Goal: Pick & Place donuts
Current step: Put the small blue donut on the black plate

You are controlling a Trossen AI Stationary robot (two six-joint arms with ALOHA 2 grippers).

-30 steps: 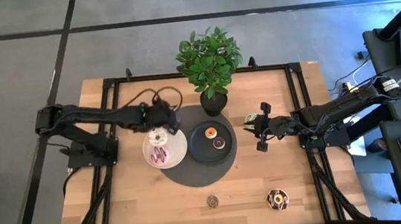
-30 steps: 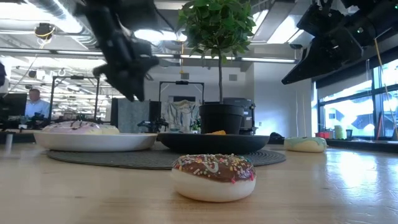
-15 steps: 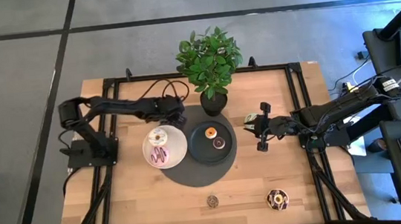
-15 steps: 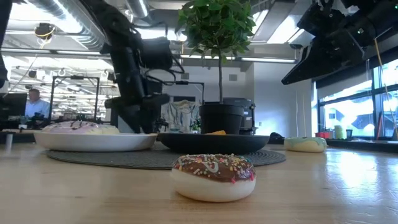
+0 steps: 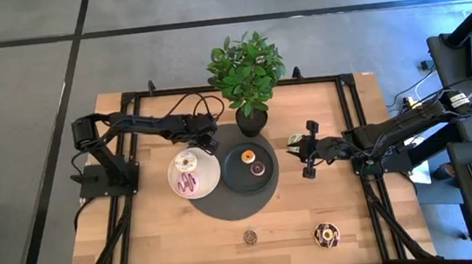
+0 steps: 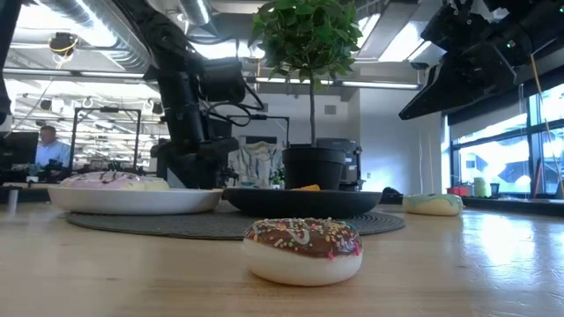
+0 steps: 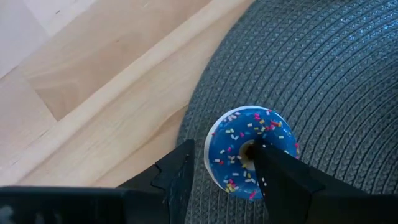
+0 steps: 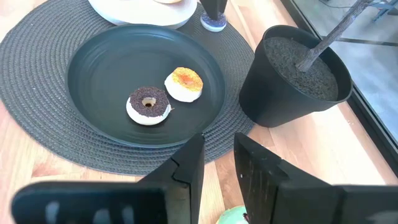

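My left gripper [image 5: 211, 141] is low over the far-left edge of the grey mat [image 5: 226, 205], open. In the left wrist view it [image 7: 222, 152] stands around a blue sprinkled donut [image 7: 233, 134] that lies flat on the mat: one finger is outside its rim, the other at its hole. My right gripper [image 5: 307, 151] hangs open in the air beside a green donut [image 5: 294, 141] resting on the wood. The white plate [image 5: 208, 186] holds a cream donut [image 5: 186, 162] and a pink one [image 5: 187, 184]. The black plate [image 8: 93, 74] holds a chocolate donut [image 8: 148, 104] and an orange one [image 8: 184, 84]. My left gripper comes at the blue donut from above, pointing down. One finger [image 7: 180, 174] stands outside the rim and the other [image 7: 267, 168] over the hole [image 7: 247, 149]. I cannot tell whether the fingers touch it. The donut lies flat on the mat.
A potted plant [image 5: 247, 74] stands at the mat's far edge, close to my left gripper. Near the table's near edge lie a small donut [image 5: 250, 236] and a chocolate sprinkled one [image 5: 326, 234]. Black rails [image 5: 348, 111] frame the tabletop.
My left gripper has moved mostly straight down to the mat, beside the plant pot. Most of that move came in the first half second; since then it has only sunk a little. The right arm has kept still.
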